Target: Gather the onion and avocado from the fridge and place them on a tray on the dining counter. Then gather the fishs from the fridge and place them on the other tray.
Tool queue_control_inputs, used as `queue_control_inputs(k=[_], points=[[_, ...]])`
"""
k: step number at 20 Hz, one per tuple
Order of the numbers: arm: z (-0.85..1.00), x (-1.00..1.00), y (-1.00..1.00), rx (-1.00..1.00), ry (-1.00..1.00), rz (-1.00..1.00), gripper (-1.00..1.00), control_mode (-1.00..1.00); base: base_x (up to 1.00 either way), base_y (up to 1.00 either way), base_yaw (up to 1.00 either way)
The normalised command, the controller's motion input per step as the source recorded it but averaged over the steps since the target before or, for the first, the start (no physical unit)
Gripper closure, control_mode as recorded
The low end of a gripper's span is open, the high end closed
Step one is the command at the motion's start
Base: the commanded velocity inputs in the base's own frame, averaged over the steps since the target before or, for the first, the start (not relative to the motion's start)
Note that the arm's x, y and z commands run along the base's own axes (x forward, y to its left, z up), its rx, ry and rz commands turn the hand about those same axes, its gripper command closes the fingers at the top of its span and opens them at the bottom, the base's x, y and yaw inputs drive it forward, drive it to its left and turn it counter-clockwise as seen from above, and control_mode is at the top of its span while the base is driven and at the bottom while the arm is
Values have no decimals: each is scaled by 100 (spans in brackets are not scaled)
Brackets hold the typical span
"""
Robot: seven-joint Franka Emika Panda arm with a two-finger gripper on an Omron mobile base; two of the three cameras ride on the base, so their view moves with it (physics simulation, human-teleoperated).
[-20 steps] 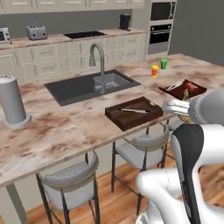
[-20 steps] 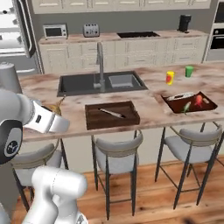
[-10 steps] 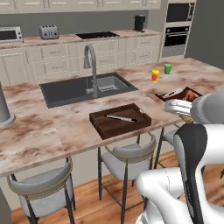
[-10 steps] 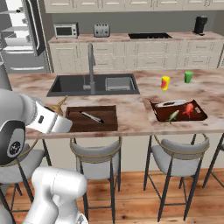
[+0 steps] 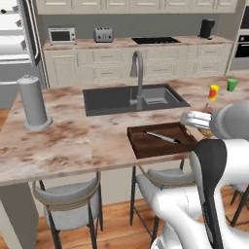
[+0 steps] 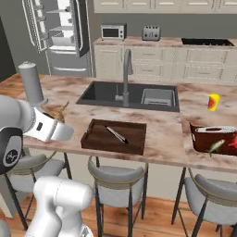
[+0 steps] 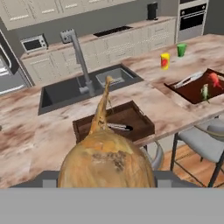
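The pincer (image 7: 107,175) was clamped on the onion (image 7: 106,161), which sat right in front of the hand camera, golden-brown and papery, its dry stalk rising up toward the faucet (image 7: 78,56). In the right base view the onion (image 6: 56,114) showed as a small brown lump at the end of the white arm, at the near left edge of the bench (image 6: 162,143), off to the left of the tray (image 6: 115,137). In the left base view a sliver of it (image 5: 206,130) peeked out from behind the arm's wrist, just right of the tray (image 5: 161,139).

The dark brown tray lay on the dining bench in front of the sink (image 6: 128,95), near the front edge, with a knife (image 6: 116,135) lying slantwise in it. The other tray (image 6: 215,139), redder in tone, stood further right on the same bench and held a small green item and something red. A yellow cup (image 6: 213,102) stood behind it, and in the hand view a green cup (image 7: 181,50) stood just beside the yellow one. A grey cylindrical canister (image 5: 33,102) stood at the left end of the bench.

The fridge (image 6: 60,34) stood in the back left corner with a door swung open, its door racks visible. Stools (image 6: 118,178) were tucked beneath the bench's front edge.
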Motion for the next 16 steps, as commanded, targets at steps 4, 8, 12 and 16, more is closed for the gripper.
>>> queue_control_inputs(k=[4, 8, 12, 16], points=[[0, 0, 0, 0, 0, 0, 100, 100, 51, -61, 26], [0, 0, 0, 0, 0, 0, 100, 100, 63, -52, 19], [-3, 50, -20, 7, 12, 8, 100, -100, 48, -20, 8], [-21, 100, -44, 15, 29, 19, 100, -100, 0, 0, 0]])
